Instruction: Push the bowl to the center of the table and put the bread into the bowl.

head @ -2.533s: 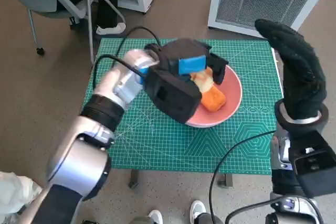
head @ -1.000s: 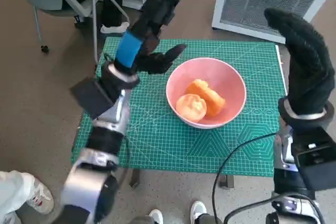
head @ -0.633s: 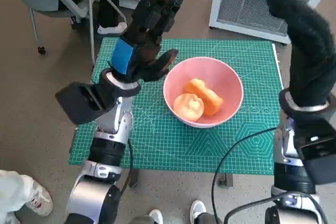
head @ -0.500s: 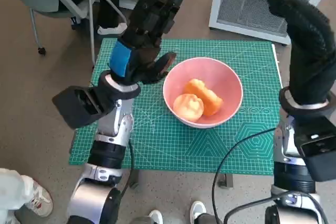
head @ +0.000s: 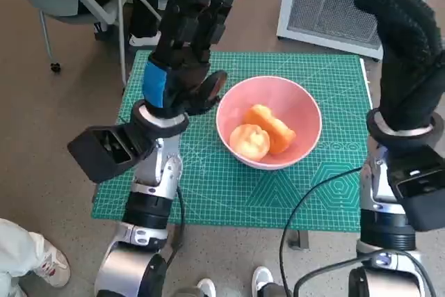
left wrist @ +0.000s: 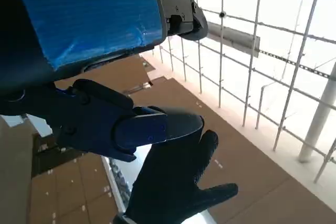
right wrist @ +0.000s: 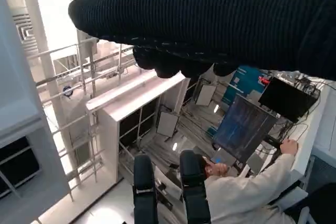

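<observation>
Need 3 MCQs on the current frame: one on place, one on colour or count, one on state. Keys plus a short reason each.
1. Where do the orange bread pieces lie?
A. on the green cutting mat beside the bowl
B. inside the pink bowl
C. in the left hand

2. How many pieces of bread show in the pink round bowl?
A. one
B. two
C. four

3. What is the state of the left hand, black with blue tape?
A. raised above the table, holding nothing
B. gripping the bowl's rim
C. pressing flat on the mat

Key: 1 B, the head view shows the bread resting within the bowl's rim. 2 B, two orange pieces lie there, touching. 3 A, the hand stands upright beside the bowl with fingers extended and nothing in it; the right hand in its black knitted glove is likewise raised and empty, off the right edge of the green cutting mat.
</observation>
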